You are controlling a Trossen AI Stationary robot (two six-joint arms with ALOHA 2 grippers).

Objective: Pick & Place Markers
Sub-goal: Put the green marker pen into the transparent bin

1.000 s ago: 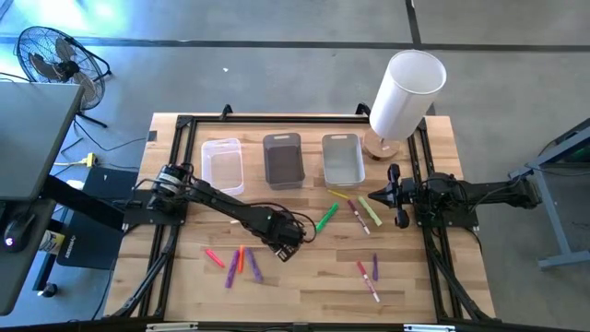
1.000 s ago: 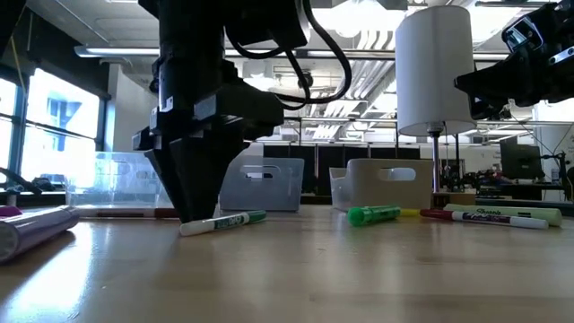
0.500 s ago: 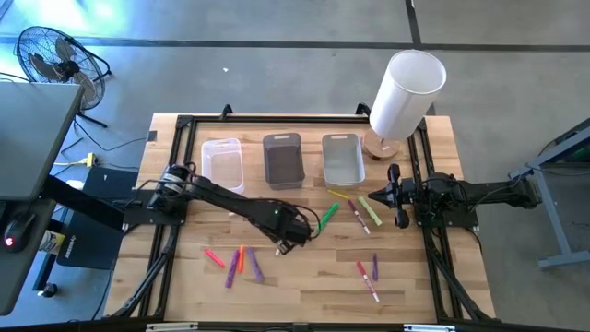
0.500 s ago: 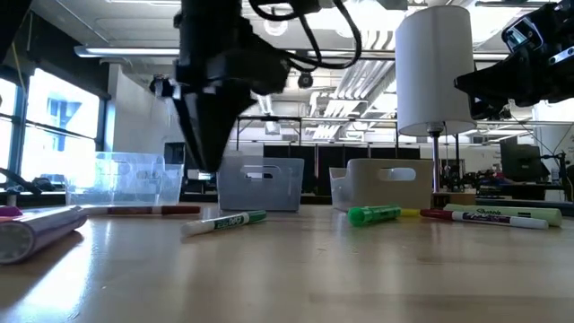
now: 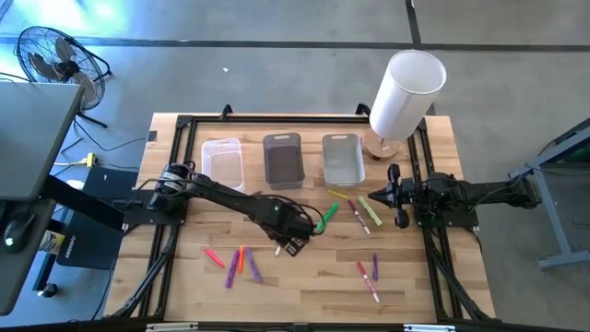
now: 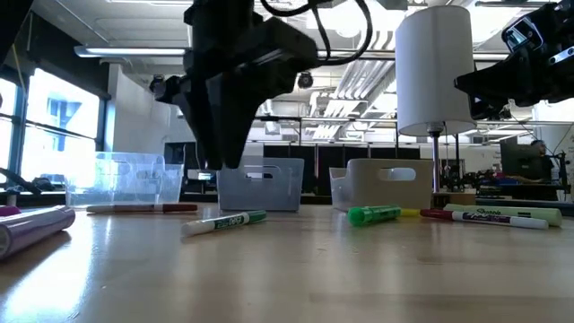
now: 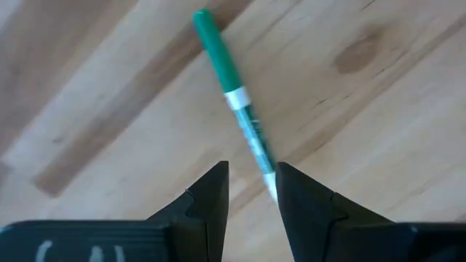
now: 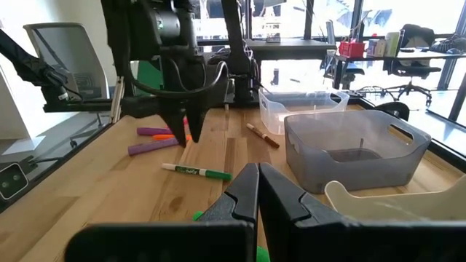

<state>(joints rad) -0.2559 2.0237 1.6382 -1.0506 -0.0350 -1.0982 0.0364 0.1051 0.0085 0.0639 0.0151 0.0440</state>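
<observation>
Left end effector hovers empty above a green-capped, white-barrelled marker.

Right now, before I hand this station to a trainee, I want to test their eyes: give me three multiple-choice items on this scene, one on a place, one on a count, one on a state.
1. Where is the green-and-white marker?
A. inside a bin
B. flat on the table, below the left tool
C. on the floor

2. How many bins stand along the table's far edge?
A. two
B. three
C. five

3. What state is the left tool in?
A. shut on a marker
B. pressed onto the wood
C. above the table, open, holding nothing

Answers:
1. B: the low view shows it lying on the wood under the tool.
2. B: a clear bin, a dark grey bin and a light grey bin stand side by side.
3. C: its fingers stand apart, clear of the marker.
</observation>
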